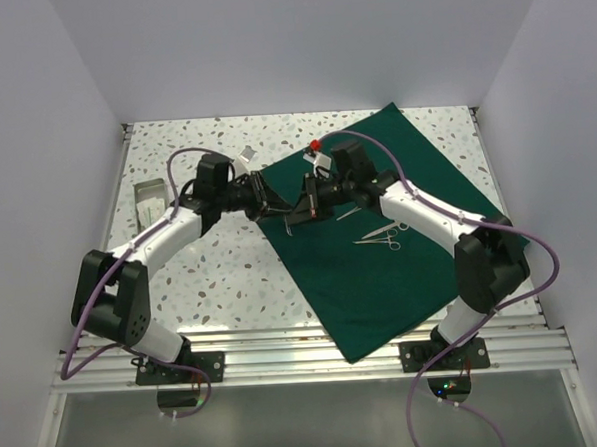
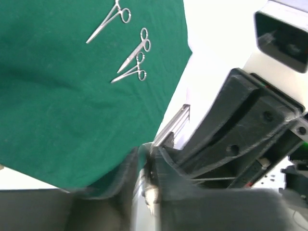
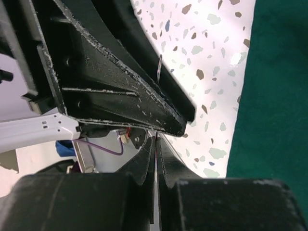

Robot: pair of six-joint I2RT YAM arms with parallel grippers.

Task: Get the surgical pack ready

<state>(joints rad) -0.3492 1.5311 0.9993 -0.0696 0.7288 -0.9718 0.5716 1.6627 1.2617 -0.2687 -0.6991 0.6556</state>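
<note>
The dark green drape [image 1: 382, 279] lies spread at an angle on the right half of the table, also in the left wrist view [image 2: 57, 96] and the right wrist view [image 3: 279, 96]. Three silver forceps [image 2: 137, 48] rest on it. Both grippers meet above the drape's left edge. My right gripper [image 1: 300, 205] [image 3: 156, 142] is shut on a thin silver instrument [image 3: 159, 65] seen edge-on. My left gripper [image 1: 272, 200] [image 2: 147, 154] faces it, its blurred fingers closing round the same instrument [image 2: 150, 192].
A small steel tray [image 1: 150, 198] sits at the table's left edge, behind the left arm. A white camera mount is fixed to the left gripper's wrist. White walls close in three sides, and an aluminium rail [image 1: 316, 358] runs along the near edge.
</note>
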